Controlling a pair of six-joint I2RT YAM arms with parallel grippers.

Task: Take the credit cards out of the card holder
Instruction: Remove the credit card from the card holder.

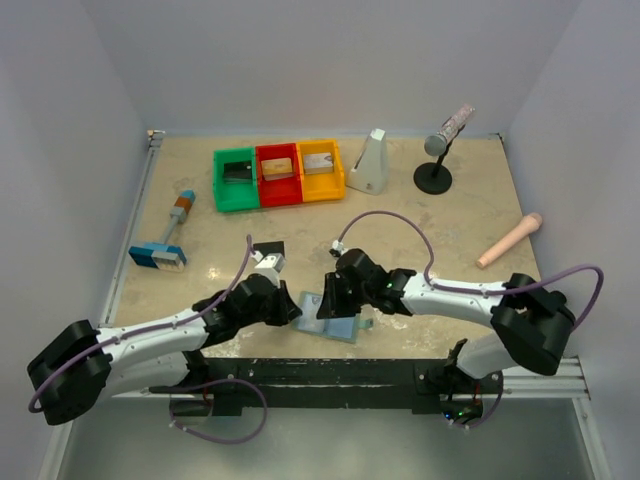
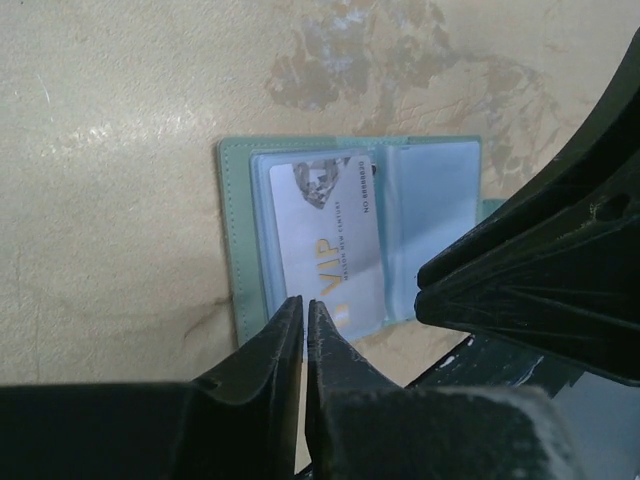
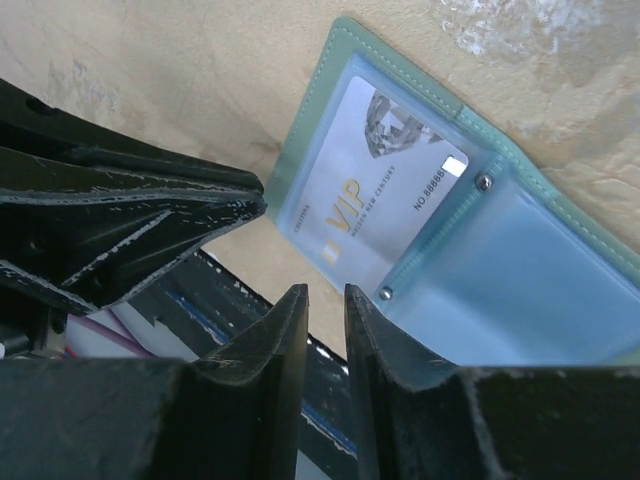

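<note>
The card holder point(image 1: 342, 326) lies open near the table's front edge, pale blue pockets up point(image 2: 430, 215) point(image 3: 540, 270). A silver-grey credit card point(image 2: 325, 245) point(image 3: 375, 180) marked VIP sits in its left pocket. My left gripper point(image 2: 305, 303) point(image 1: 296, 310) is closed to a hairline at that card's lower edge, with nothing between the tips. My right gripper point(image 3: 325, 292) point(image 1: 330, 300) hovers over the holder's near edge, with its jaws a little apart and nothing between them. The two grippers nearly meet tip to tip.
Green point(image 1: 236, 180), red point(image 1: 277, 174) and yellow point(image 1: 320, 170) bins stand at the back, each with a small flat item inside. A blue-headed brush point(image 1: 160, 252) lies left. A white wedge point(image 1: 370, 162), a microphone stand point(image 1: 436, 150) and a pink rod point(image 1: 510, 240) are right.
</note>
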